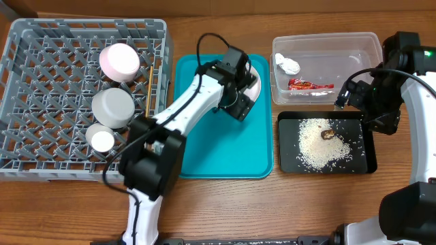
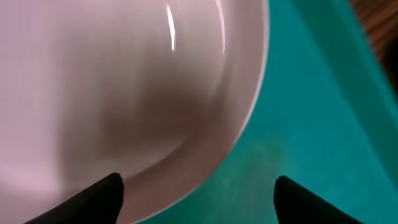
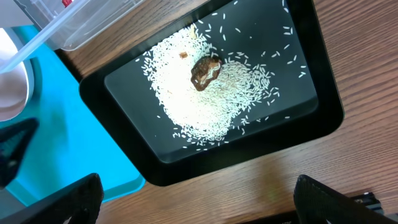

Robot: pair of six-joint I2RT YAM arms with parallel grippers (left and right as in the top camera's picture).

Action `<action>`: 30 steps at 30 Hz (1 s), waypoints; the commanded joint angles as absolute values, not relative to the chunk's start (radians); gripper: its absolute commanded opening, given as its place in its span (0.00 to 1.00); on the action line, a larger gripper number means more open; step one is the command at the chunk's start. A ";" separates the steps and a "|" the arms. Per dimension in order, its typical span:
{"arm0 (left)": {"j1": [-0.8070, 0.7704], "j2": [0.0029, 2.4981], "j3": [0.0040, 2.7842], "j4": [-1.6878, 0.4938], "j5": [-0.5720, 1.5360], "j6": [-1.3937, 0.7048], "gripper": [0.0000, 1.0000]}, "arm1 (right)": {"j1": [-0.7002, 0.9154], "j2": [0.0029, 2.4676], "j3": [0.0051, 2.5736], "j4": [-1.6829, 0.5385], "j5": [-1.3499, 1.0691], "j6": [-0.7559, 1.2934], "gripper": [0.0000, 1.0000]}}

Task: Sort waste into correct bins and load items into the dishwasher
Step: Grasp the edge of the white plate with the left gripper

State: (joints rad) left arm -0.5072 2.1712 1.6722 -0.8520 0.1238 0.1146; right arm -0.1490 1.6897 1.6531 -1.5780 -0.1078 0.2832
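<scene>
A white dish lies at the far right of the turquoise tray. My left gripper is open and low over it; in the left wrist view one finger is over the dish, the other over the tray, jaws straddling its rim. My right gripper is open and empty, raised by the black tray's right side. The black tray holds rice and a brown scrap. The clear tub holds a tissue wad and red wrapper.
The grey dish rack at left holds a round pink dish, a grey metal bowl, a small white cup and chopsticks near its right wall. My left arm crosses the turquoise tray.
</scene>
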 commanded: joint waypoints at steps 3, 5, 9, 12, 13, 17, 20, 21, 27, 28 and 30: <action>-0.506 2.223 1.664 -0.950 0.104 0.134 0.70 | -0.152 1.661 1.675 -1.573 -0.113 0.281 1.00; -0.506 2.224 1.664 -0.984 0.104 0.134 0.61 | -0.152 1.661 1.675 -1.573 -0.113 0.281 1.00; -0.508 2.224 1.664 -1.000 0.105 0.107 0.39 | -0.152 1.661 1.675 -1.573 -0.113 0.281 1.00; -0.508 2.224 1.664 -0.997 0.105 0.104 0.34 | -0.152 1.661 1.675 -1.573 -0.113 0.281 1.00; -0.508 2.224 1.664 -0.996 0.105 0.104 0.32 | -0.152 1.661 1.675 -1.574 -0.113 0.281 1.00; -0.508 2.223 1.665 -0.995 0.105 0.104 0.22 | -0.152 1.661 1.675 -1.573 -0.113 0.281 1.00; -0.511 2.223 1.666 -0.995 0.104 0.104 0.14 | -0.152 1.661 1.675 -1.573 -0.113 0.281 1.00; -0.511 2.223 1.667 -0.995 0.105 0.104 0.10 | -0.152 1.661 1.675 -1.573 -0.113 0.281 1.00; -0.511 2.223 1.694 -1.003 0.104 0.088 0.04 | -0.152 1.661 1.675 -1.574 -0.113 0.281 1.00; -0.511 2.223 1.707 -1.014 0.104 0.088 0.04 | -0.152 1.661 1.675 -1.574 -0.113 0.281 1.00; -0.511 2.222 1.737 -1.041 0.104 0.073 0.04 | -0.152 1.661 1.675 -1.574 -0.113 0.281 1.00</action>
State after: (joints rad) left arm -0.5091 2.2013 1.7031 -1.0233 0.0895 0.1032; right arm -0.1490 1.6897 1.6531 -1.5749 -0.1078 0.2840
